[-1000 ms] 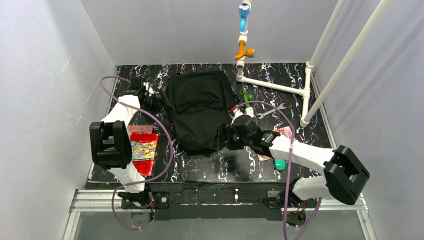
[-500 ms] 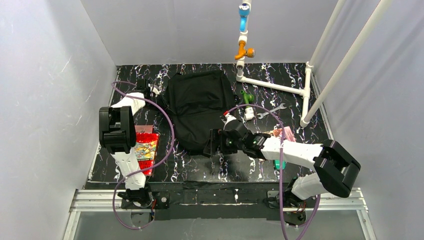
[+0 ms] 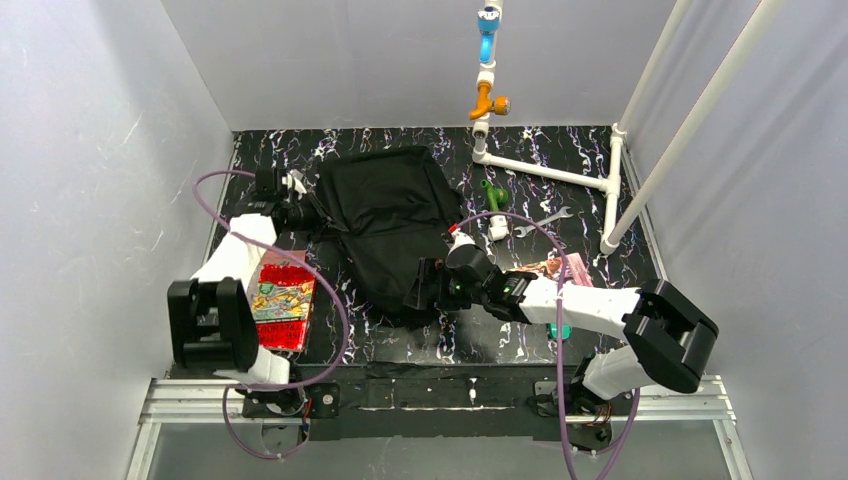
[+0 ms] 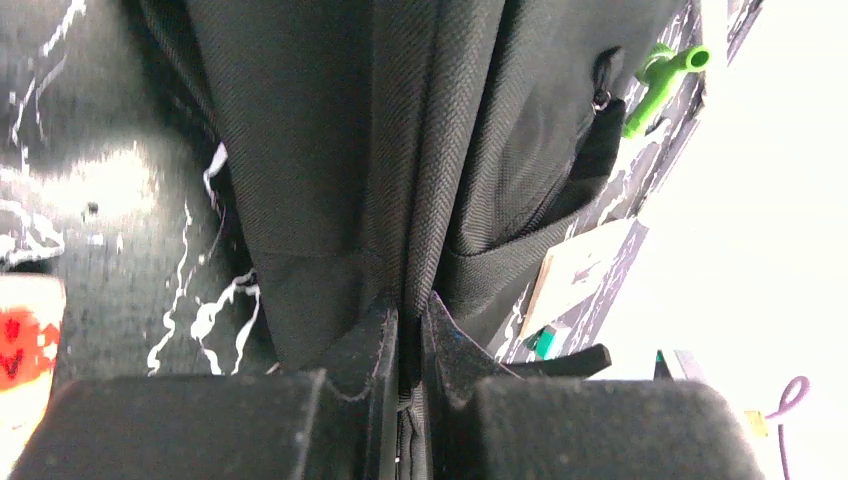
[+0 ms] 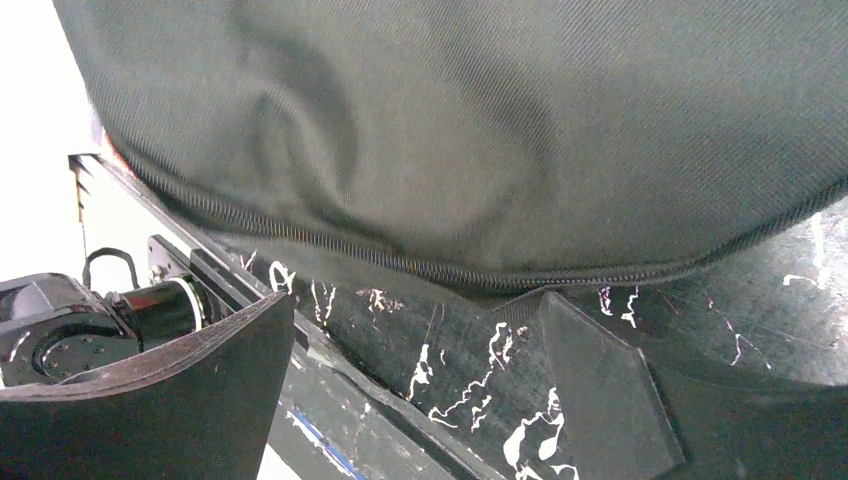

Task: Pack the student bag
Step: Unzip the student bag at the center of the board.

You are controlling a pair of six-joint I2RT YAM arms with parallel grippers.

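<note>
Left gripper (image 4: 410,305) is clamped on a fold of the big black fabric backpack (image 3: 385,215), centre-left, likely anchoring it. Right gripper (image 5: 415,310) is spread wide, empty.

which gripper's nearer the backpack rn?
Left. The left gripper is shut on the left edge of the student bag; the right gripper sits open at its near edge.

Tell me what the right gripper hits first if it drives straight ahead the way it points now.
The student bag. The open right gripper faces its zippered edge, which runs across the gap between the fingers, low on the table. The distance looks short, but depth is unclear.
</note>
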